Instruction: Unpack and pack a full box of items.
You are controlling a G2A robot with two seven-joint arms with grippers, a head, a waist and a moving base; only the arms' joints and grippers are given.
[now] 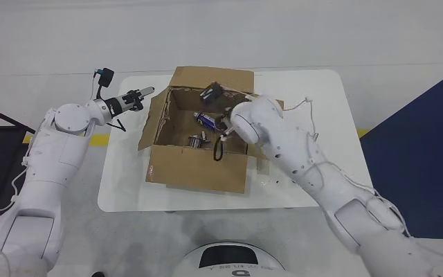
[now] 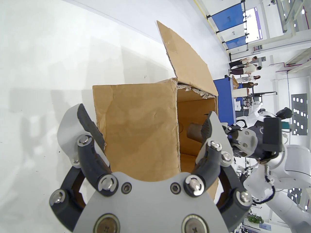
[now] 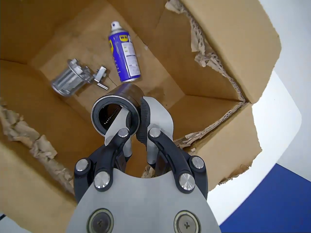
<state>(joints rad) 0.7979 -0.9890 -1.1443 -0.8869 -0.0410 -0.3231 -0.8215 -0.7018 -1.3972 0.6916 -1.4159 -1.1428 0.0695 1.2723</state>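
The brown box (image 1: 197, 176) sits open on the white table (image 1: 311, 97), with its near wall closest to the robot. Its top edges are torn and ragged. The right arm leans over the box from the near right side. From above it covers part of the inside, so what lies under it is hidden.

The right claw (image 3: 132, 115) is down inside the box. It pinches a short metal ring (image 3: 116, 106). One finger goes through the hole in the ring and the other presses on the outside. The ring is held up off the box floor. The inside of the ring is dark and hard to make out.

Past the ring, a silver part (image 3: 70, 78) lies on its side on the floor. Near it a blue spray can (image 3: 124, 54) also lies flat, with its white cap pointing away from the claw. Farther back, the black camera on the right arm's wrist hangs over the box.

The left claw (image 1: 143, 93) hovers over the table just outside the box's left flap, toward the far side. Its fingers (image 2: 87, 124) are spread wide apart.
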